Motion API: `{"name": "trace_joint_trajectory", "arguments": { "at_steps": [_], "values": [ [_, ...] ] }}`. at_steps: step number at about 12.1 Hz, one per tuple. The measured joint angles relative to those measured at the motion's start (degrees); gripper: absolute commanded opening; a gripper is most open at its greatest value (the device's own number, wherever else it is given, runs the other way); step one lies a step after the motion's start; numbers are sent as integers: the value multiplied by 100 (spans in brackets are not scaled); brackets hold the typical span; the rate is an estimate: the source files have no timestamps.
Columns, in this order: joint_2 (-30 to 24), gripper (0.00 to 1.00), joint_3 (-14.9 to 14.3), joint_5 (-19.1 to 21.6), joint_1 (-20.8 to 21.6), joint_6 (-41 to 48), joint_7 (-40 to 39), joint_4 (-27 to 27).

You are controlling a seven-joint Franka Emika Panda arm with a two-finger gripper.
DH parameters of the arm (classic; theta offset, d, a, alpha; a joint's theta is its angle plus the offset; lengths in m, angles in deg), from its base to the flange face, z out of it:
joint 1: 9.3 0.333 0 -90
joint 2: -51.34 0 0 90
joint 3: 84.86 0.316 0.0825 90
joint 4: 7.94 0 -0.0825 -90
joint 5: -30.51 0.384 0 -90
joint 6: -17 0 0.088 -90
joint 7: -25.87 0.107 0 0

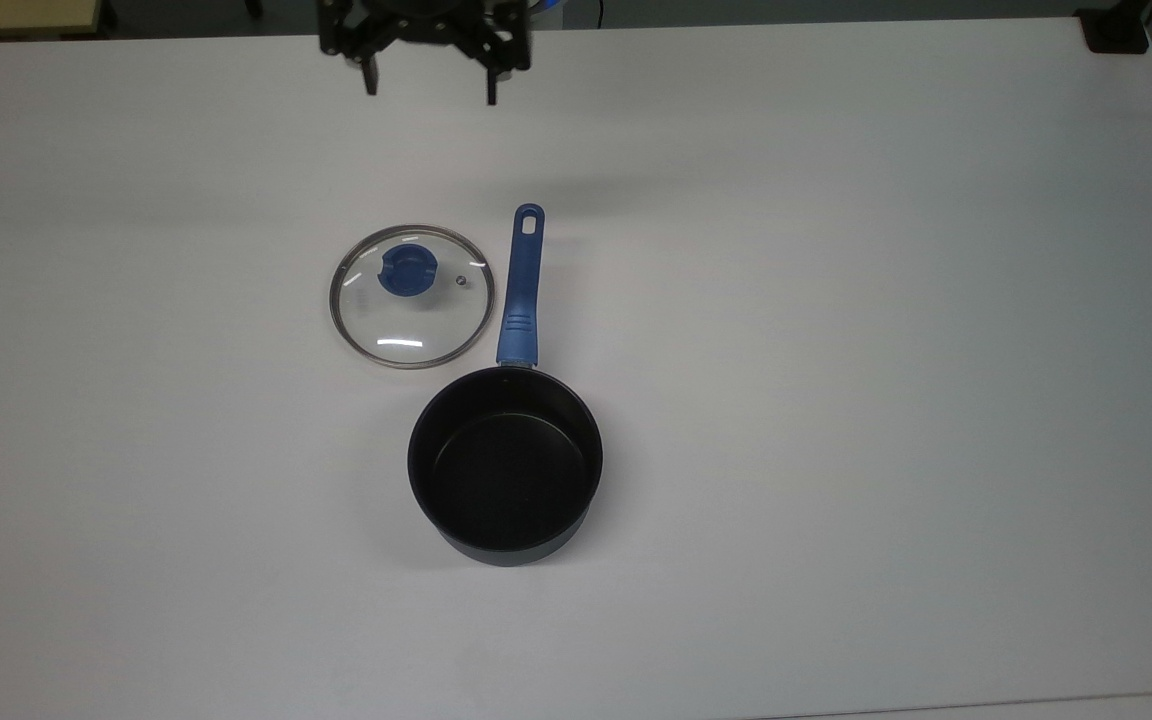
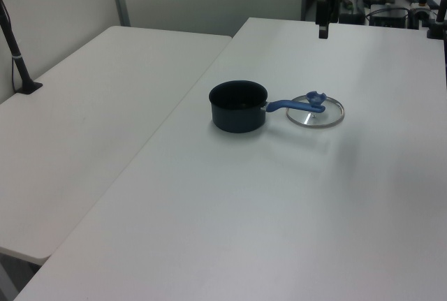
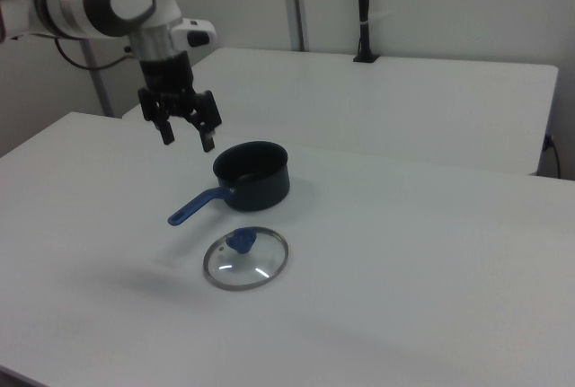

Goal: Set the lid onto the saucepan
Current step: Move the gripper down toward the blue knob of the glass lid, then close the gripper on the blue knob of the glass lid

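Observation:
The lid (image 1: 411, 295), clear glass with a metal rim and a blue knob, lies flat on the white table (image 1: 836, 400) just left of the saucepan's blue handle in the top view. The saucepan (image 1: 504, 462) stands upright with its black inside showing and its handle pointing toward the top edge. My gripper (image 1: 428, 92) hangs open above the table near the top view's upper edge, well away from the lid and holding nothing. In the right view the gripper (image 3: 187, 136) hovers high, up and to the left of the lid (image 3: 246, 259) and the saucepan (image 3: 252, 174). The left view has the lid (image 2: 316, 111) right of the saucepan (image 2: 239, 106), with the gripper (image 2: 323, 30) behind them.
A second white table (image 2: 91, 105) adjoins on the left view's left, with a black post (image 2: 17, 60) clamped to it. A black clamp (image 1: 1116, 30) sits at the top view's upper right corner. Bare tabletop surrounds the pan and the lid.

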Motion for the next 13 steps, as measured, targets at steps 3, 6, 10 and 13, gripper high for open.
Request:
{"name": "trace_joint_trajectory", "arguments": {
  "at_steps": [3,6,10,13],
  "values": [
    [79,100,-17,-1,-486,-542,-453,-567],
    [382,100,-23,0,-629,-1049,-566,-1017],
    [1108,100,-15,-5,-617,-2142,-566,-1369],
    [1415,100,45,-4,-602,-2471,-566,-1370]
  ]
}}
